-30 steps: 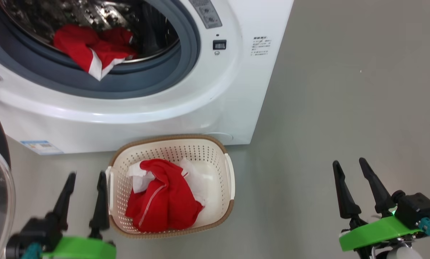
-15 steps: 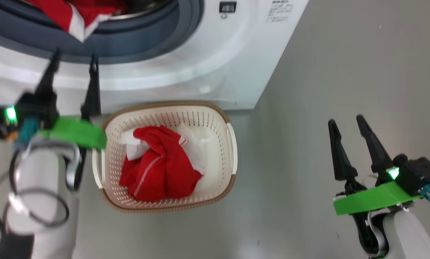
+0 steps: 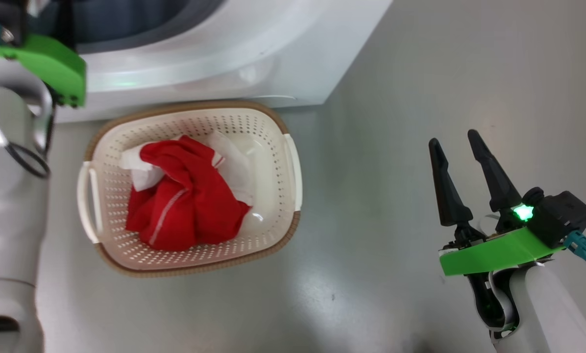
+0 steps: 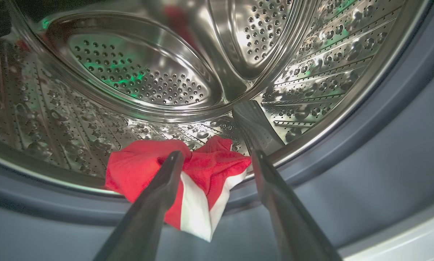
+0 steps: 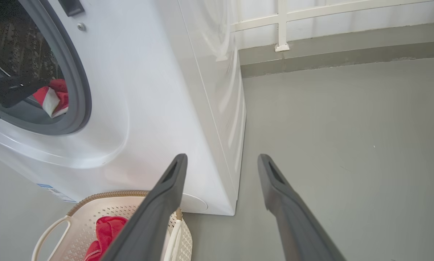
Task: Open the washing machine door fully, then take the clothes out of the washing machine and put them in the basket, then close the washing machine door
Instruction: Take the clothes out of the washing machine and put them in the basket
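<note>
One red garment (image 3: 185, 201) is already sitting in the basket (image 3: 200, 269); a second garment (image 4: 206, 172) is lying on the front lip of the drum (image 4: 140, 79), drooping over the grey ring (image 4: 384, 145), so unloading is looking half done, door closing pending. Left gripper (image 4: 217, 155) is hanging wide open, empty, fingers straddling that second garment, contact unclear. Right gripper (image 3: 452, 137) is hovering open, empty, over the floor (image 3: 396, 98), well right of the basket.

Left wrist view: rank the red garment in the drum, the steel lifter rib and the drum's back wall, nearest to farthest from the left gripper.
1. Red garment, on the drum's front lip, right at the open left gripper fingertips.
2. Steel lifter rib, just beyond the garment, on the view's right.
3. Drum's back wall, deep behind both.
</note>
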